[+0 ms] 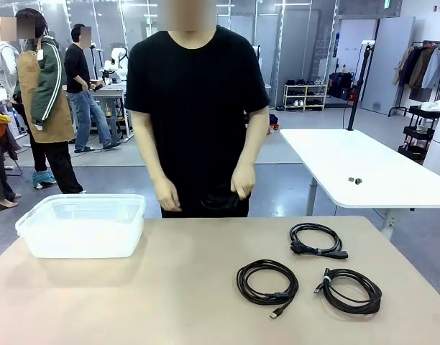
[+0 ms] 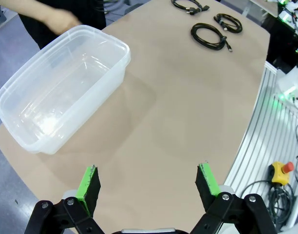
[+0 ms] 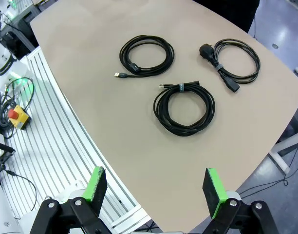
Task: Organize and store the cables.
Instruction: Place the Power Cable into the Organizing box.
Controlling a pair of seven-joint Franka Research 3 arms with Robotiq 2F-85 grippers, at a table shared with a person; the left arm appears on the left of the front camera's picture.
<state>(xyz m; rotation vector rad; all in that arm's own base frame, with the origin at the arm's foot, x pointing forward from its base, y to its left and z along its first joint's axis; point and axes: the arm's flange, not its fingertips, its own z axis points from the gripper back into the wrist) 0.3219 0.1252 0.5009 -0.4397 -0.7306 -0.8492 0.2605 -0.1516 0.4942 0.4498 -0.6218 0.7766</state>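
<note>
Beige tabletop (image 1: 170, 295) carries three coiled black cables (image 1: 243, 284) on my right, well apart from the clear plastic tub (image 1: 83, 241) at left; my left gripper (image 2: 147, 170) and right gripper (image 3: 155, 171) gape, empty.

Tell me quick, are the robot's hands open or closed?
Left gripper: open, holding nothing.
Right gripper: open, holding nothing.

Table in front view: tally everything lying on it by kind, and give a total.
Coiled black cables: 3
Clear plastic bin: 1
Total: 4
</note>
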